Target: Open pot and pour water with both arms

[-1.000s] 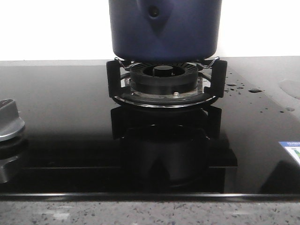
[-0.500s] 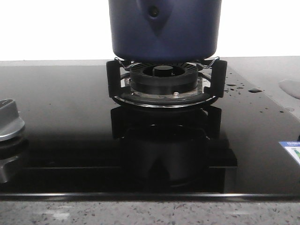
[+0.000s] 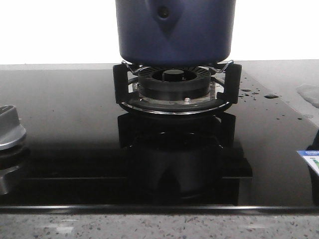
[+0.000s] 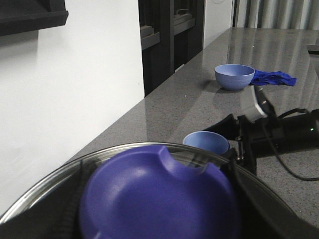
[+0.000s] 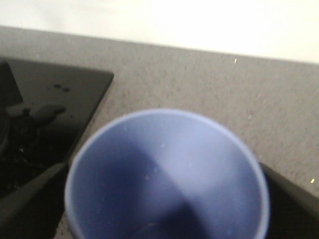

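The dark navy pot (image 3: 174, 30) stands on the black burner ring (image 3: 174, 82); its top is cut off in the front view. In the left wrist view my left gripper (image 4: 157, 209) sits over the glass lid (image 4: 45, 191), its dark fingers (image 4: 67, 209) on either side of the purple-blue lid knob (image 4: 154, 194). I cannot tell whether the lid rests on the pot. My right gripper (image 5: 164, 199) is shut on a light blue cup (image 5: 167, 174), held upright beside the stove's corner. The cup also shows in the left wrist view (image 4: 206, 142), with the right arm (image 4: 279, 137) behind it.
The black glass stove top (image 3: 75, 124) has water drops (image 3: 249, 91) right of the burner and a grey knob (image 3: 9, 129) at the left. On the grey counter beyond are a blue bowl (image 4: 234, 76) and a blue cloth (image 4: 271, 77). A white wall runs alongside.
A dark shape has come into the right edge of the front view. The pot and burner have not moved.
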You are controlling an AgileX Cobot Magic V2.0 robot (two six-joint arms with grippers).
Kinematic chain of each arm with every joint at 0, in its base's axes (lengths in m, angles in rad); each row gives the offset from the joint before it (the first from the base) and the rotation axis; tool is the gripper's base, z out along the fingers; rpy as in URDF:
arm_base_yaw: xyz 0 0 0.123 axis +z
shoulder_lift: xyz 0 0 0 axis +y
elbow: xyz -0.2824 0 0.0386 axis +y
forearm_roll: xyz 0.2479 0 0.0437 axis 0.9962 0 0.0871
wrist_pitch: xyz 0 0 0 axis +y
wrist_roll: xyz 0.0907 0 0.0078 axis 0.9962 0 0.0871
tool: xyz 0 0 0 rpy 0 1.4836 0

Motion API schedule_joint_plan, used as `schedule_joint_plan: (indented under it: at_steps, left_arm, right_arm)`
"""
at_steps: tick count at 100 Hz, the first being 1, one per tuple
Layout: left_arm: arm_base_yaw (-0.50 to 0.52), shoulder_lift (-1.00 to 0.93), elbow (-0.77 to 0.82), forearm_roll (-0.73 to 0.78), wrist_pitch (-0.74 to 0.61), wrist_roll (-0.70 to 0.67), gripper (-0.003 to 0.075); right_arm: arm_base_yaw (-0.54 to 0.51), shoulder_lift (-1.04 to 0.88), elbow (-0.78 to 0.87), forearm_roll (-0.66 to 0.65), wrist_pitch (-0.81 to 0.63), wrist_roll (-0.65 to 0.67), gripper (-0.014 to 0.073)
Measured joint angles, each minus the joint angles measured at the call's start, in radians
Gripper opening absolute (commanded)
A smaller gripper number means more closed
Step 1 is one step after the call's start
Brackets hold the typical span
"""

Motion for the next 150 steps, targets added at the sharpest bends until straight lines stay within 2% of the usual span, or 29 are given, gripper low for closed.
schedule_joint_plan:
  at_steps: [12, 36, 43, 52, 57, 70, 73, 127, 134, 146, 150]
  left_arm:
    - [0.0, 0.011, 0.0, -0.02, -0.004, 0.033, 0.0239]
    - [0.0, 0.101, -0.019, -0.165, -0.025, 0.155, 0.0239]
    - [0.0, 0.141, -0.047, -0.174, -0.031, 0.166, 0.0239]
    - [0.0, 0.193, -0.086, -0.179, -0.033, 0.17, 0.0239]
    - [-0.004, 0.219, -0.112, -0.179, -0.033, 0.17, 0.0239]
    - [-0.025, 0.285, -0.169, -0.179, -0.038, 0.174, 0.0239]
    - [-0.033, 0.298, -0.178, -0.179, -0.04, 0.174, 0.0239]
    - [-0.06, 0.444, -0.21, -0.185, -0.057, 0.18, 0.0251]
    - [-0.06, 0.446, -0.214, -0.185, -0.057, 0.18, 0.0298]
    - [-0.06, 0.446, -0.214, -0.181, -0.056, 0.18, 0.0482]
    - [-0.06, 0.446, -0.214, -0.182, -0.055, 0.177, 0.052]
  right_arm:
    - [0.0, -0.089, 0.0, 0.0, -0.007, 0.008, 0.065]
    - [0.004, -0.259, 0.0, 0.0, -0.012, 0.014, 0.0647]
    - [0.015, -0.299, 0.0, 0.0, -0.012, 0.014, 0.0613]
    - [0.033, -0.347, 0.0, 0.0, -0.012, 0.019, 0.0472]
    - [0.045, -0.371, 0.0, 0.0, -0.012, 0.02, 0.0358]
    - [0.063, -0.431, 0.0, 0.0, -0.004, 0.023, -0.0018]
    - [0.064, -0.441, 0.0, 0.0, -0.004, 0.023, -0.0067]
    - [0.069, -0.517, 0.0, 0.0, 0.049, 0.025, -0.0065]
    - [0.069, -0.517, 0.0, 0.0, 0.054, 0.029, -0.0065]
    - [0.069, -0.517, 0.0, 0.0, 0.067, 0.029, -0.0065]
    - [0.069, -0.517, 0.0, 0.0, 0.068, 0.029, -0.0065]
